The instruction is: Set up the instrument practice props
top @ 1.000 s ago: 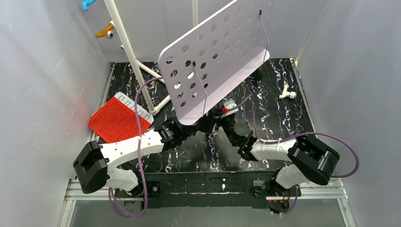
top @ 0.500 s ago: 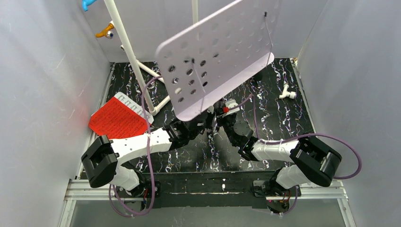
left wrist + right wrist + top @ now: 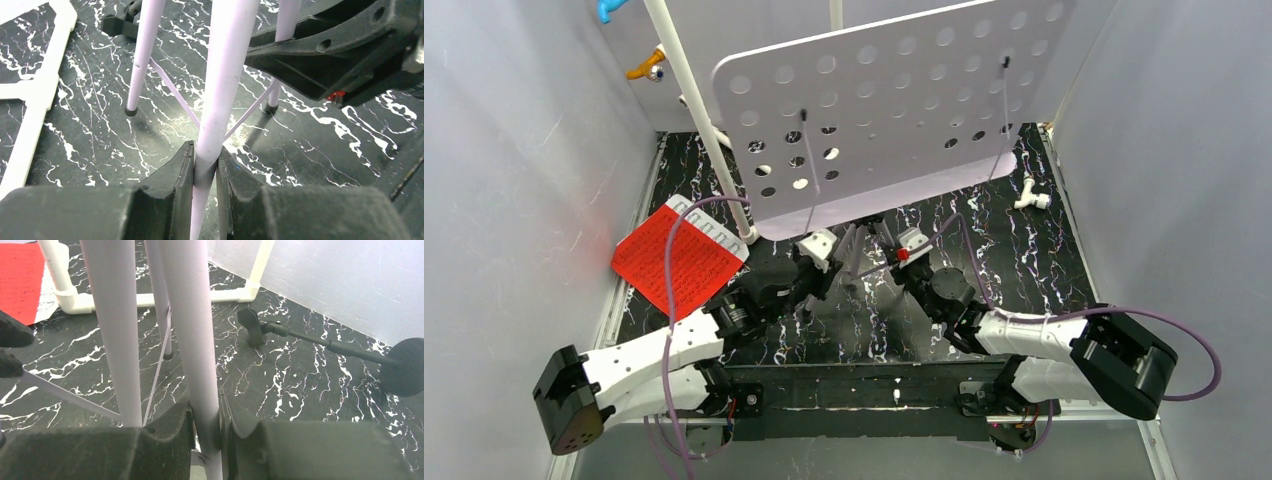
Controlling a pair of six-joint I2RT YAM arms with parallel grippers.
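The lilac perforated music stand point(image 3: 894, 110) stands on its tripod legs at mid table, its desk filling the top view. My left gripper point(image 3: 817, 262) is shut on one lilac leg point(image 3: 220, 100), jaws tight on both sides point(image 3: 205, 165). My right gripper point(image 3: 899, 252) is shut on another lilac tube point(image 3: 192, 330) of the stand, low down point(image 3: 206, 415). The red music sheet point(image 3: 674, 262) lies at the left, with the white music sheet's edge point(image 3: 714, 232) under it. The black microphone point(image 3: 320, 342) appears to lie on its side, round base point(image 3: 407, 365) at the right. The desk hides it from above.
The white PVC pipe frame point(image 3: 694, 110) rises behind the sheets, with its foot bars on the black marbled table point(image 3: 30, 100) point(image 3: 150, 299). A white T fitting point(image 3: 1031, 196) lies at the far right. Grey walls close both sides. Blue point(image 3: 609, 10) and orange point(image 3: 646, 68) clips hang top left.
The stand's desk has swung from a steep tilt to nearly level and square to the camera. The right gripper kept its hold on the stand, and the left has closed on a leg. The left arm has drawn back toward its base.
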